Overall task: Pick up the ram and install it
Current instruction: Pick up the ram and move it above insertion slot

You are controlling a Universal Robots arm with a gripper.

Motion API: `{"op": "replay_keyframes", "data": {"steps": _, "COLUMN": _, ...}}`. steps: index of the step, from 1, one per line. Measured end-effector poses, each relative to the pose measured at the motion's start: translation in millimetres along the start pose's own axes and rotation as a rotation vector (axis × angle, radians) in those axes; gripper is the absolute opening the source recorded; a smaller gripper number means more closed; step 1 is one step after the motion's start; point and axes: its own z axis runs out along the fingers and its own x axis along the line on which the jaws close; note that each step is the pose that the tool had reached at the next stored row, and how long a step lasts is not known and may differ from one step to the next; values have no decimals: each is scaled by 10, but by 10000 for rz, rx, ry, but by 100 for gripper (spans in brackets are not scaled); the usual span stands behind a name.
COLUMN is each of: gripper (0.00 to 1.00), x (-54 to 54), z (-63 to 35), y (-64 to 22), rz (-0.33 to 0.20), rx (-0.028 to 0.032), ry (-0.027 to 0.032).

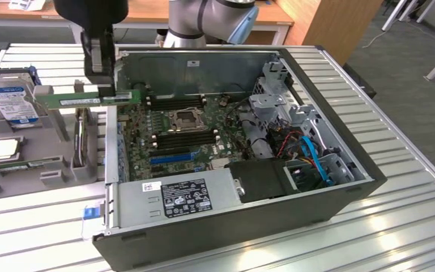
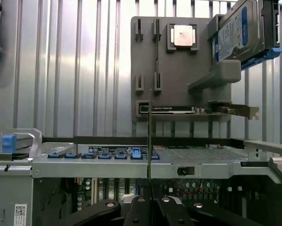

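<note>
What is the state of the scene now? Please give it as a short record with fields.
gripper: shut on the ram
ram: in the air, lying level, over the computer case side wall at the exterior view's left
installation: not yet done, the ram is not in a slot
grey holder: carries the hard drive and the processor chip

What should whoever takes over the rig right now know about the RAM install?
Gripper: shut on the ram, holding it level in the air.
Position: the ram straddles the open computer case wall on the exterior view's left, partly above the grey parts tray.
Done: ram picked up, clear of the tray.
Left: ram not yet seated in the motherboard's memory slots.
</note>
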Motion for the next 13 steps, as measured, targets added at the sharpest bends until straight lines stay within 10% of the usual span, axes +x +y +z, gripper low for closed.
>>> {"op": "replay_keyframes", "data": {"steps": 13, "gripper": 11, "x": -1, "z": -12, "y": -235, "rz": -4, "rx": 0, "ry": -98}}
